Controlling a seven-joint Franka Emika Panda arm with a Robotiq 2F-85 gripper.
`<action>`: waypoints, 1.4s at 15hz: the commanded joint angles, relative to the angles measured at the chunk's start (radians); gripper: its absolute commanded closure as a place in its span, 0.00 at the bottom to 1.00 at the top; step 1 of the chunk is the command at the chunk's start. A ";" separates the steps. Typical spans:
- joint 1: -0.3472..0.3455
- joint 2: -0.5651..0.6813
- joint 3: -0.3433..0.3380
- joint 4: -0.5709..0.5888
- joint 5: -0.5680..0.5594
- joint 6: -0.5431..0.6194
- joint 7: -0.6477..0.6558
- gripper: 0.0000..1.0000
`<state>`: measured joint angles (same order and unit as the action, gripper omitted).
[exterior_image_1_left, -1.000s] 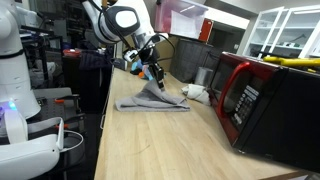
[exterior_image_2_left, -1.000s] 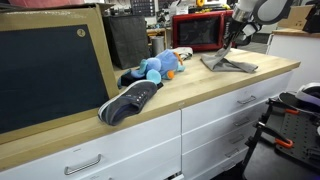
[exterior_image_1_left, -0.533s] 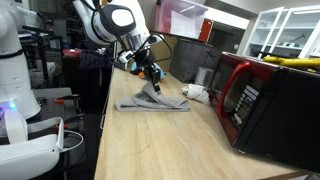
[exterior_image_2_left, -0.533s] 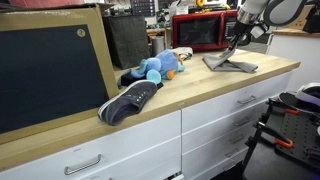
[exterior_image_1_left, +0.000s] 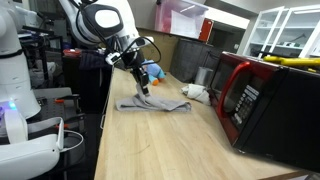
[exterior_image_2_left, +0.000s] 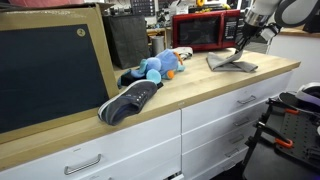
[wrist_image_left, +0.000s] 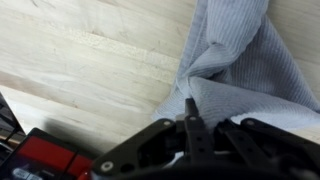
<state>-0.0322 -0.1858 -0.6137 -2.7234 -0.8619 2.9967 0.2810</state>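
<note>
A grey cloth (exterior_image_1_left: 152, 103) lies crumpled on the wooden counter (exterior_image_1_left: 150, 150); it also shows in an exterior view (exterior_image_2_left: 232, 65) and in the wrist view (wrist_image_left: 240, 55). My gripper (exterior_image_1_left: 143, 88) is right above the cloth's middle, shut, with a pinch of the cloth between its fingers. In the wrist view the closed fingertips (wrist_image_left: 190, 108) sit in a raised fold of the cloth. In an exterior view the gripper (exterior_image_2_left: 240, 52) pulls the cloth up into a small peak.
A red microwave (exterior_image_1_left: 250, 95) stands beside the cloth at the wall side. A white item (exterior_image_1_left: 196, 92) lies just past the cloth. A blue plush toy (exterior_image_2_left: 155, 68) and a dark shoe (exterior_image_2_left: 128, 100) lie further along the counter, by a blackboard (exterior_image_2_left: 50, 70).
My gripper has moved sideways and slightly down along the counter, away from the microwave, with the cloth's fold in it. The cloth's peak has followed and become lower.
</note>
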 joint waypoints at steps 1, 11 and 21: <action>0.001 -0.117 0.001 -0.077 0.000 -0.045 -0.028 0.91; 0.108 -0.149 0.078 -0.030 0.415 -0.220 -0.196 0.13; -0.001 0.275 0.517 0.326 0.675 -0.439 -0.037 0.00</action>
<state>-0.0195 -0.0612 -0.1502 -2.5450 -0.1824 2.6392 0.1717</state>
